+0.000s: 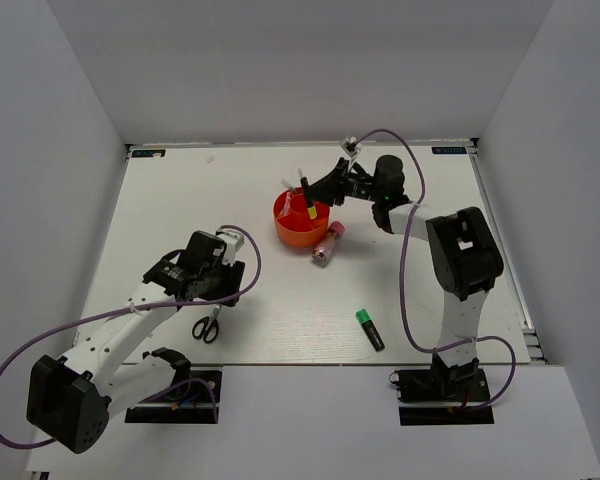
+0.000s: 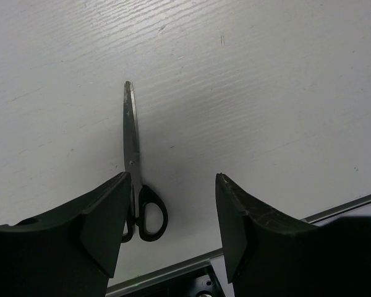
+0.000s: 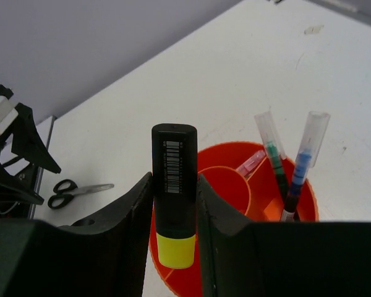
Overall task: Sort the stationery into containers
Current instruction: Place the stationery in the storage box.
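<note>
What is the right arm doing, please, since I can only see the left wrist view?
Observer: The right gripper is shut on a yellow highlighter, holding it above the orange tub.
Operator: Thank you. Is anything in that tub already?
Observer: Yes, a green pen and a blue pen, both with clear caps, lean inside it.
Operator: Besides the scissors in front of me, is any highlighter left lying loose?
Observer: Yes, a green highlighter lies on the table, nearer the arms than the tub and apart from it.
</note>
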`<state>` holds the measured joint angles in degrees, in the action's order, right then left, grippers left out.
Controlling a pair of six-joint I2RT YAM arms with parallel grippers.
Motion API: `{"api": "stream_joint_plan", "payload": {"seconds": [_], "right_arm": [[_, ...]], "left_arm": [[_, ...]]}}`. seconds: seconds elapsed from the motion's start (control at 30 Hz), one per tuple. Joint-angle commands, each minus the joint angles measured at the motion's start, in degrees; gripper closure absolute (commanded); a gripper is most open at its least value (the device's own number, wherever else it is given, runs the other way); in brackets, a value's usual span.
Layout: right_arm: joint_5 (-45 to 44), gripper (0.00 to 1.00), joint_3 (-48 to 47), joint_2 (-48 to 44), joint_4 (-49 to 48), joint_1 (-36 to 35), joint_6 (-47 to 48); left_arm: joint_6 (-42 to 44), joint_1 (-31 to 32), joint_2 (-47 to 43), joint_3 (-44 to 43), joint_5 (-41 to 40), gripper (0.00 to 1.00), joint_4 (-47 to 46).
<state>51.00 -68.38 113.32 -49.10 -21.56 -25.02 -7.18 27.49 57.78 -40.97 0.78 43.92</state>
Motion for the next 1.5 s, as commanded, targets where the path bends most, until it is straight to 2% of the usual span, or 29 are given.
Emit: {"api": "stream_joint_plan", "payload": {"seconds": [0.0, 0.37, 0.83, 1.17, 1.27, 1.47], "right_arm": [[1.29, 1.0, 0.26, -0.64, -17.25, 1.34, -6.01], [2.52, 1.0, 3.25, 2.34, -21.82, 3.18, -5.39], [2.35, 1.0, 3.78, 5.77, -23.15, 3.89, -4.78], [2.35, 0.76, 4.66, 6.39, -23.5, 4.16, -4.43], [2.35, 0.72, 5.01, 6.3, -23.23, 4.42, -4.43], [2.0, 0.53, 6.06, 5.78, -23.14, 4.42, -4.08]], "left_arm": [[0.68, -0.24, -0.21, -0.07, -0.51, 0.32, 0.2], [0.85, -0.15, -0.21, 0.01, -0.25, 0.32, 0.2], [0.76, -0.24, 0.32, -0.07, -0.34, 0.32, 0.29], [0.85, -0.24, 0.49, -0.07, -0.42, 0.32, 0.38], [0.85, -0.24, 0.41, 0.01, -0.34, 0.32, 0.55], [0.76, -0.24, 0.23, -0.08, -0.34, 0.32, 0.64]]}}
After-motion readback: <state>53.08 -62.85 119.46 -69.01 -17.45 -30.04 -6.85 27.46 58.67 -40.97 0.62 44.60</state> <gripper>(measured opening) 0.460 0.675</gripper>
